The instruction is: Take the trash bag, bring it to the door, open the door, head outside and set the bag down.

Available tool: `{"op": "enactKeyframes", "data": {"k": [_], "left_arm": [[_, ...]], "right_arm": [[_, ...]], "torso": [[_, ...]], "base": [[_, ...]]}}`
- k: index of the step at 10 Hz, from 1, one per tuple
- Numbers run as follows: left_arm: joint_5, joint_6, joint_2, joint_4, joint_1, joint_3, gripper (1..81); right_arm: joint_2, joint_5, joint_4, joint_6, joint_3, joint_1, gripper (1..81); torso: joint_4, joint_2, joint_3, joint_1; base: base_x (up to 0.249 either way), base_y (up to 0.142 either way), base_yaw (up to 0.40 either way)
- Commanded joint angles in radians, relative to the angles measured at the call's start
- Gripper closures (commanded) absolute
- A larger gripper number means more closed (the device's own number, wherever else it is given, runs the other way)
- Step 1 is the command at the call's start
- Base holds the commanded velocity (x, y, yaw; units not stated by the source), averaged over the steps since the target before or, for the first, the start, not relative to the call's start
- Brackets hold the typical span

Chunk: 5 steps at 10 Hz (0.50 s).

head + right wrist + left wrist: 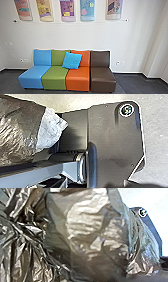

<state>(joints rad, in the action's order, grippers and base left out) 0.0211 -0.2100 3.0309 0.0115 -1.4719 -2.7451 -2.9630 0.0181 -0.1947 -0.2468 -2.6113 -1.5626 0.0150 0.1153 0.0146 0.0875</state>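
Brownish shiny bag is super close to the left wrist cam, can't tell if either side's jaws are open or closed. Blue cushion on the couch ahead btw.

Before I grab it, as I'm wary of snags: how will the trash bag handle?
Its thin, creased film suggests the trash bag will sag and flop. The glossy surface may feel slippery. Its loose folds could catch on edges.

A blue cushion leans on multicoloured seats below panels.
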Motion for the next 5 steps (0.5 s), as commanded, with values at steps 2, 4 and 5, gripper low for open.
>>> {"op": "enactKeyframes", "data": {"k": [2,4,5], "left_arm": [[0.048,-0.008,-0.003,0.005,0.057,-0.002,81.1],[0.048,-0.008,-0.003,0.005,0.058,-0.002,81.1],[0.048,-0.008,-0.004,0.004,0.057,-0.002,81.1]], "right_arm": [[0.003,0.048,-0.002,0.003,0.005,0.041,1.0],[0.003,0.046,-0.002,0.003,0.005,0.041,1.0],[0.002,0.048,-0.002,0.003,0.005,0.041,1.0]], "torso": [[0.000,0.000,0.000,0.000],[0.000,0.000,0.000,0.000],[0.000,0.000,0.000,0.000]], "base": [[0.000,0.000,0.000],[0.000,0.000,0.000],[0.000,0.000,0.000]]}}
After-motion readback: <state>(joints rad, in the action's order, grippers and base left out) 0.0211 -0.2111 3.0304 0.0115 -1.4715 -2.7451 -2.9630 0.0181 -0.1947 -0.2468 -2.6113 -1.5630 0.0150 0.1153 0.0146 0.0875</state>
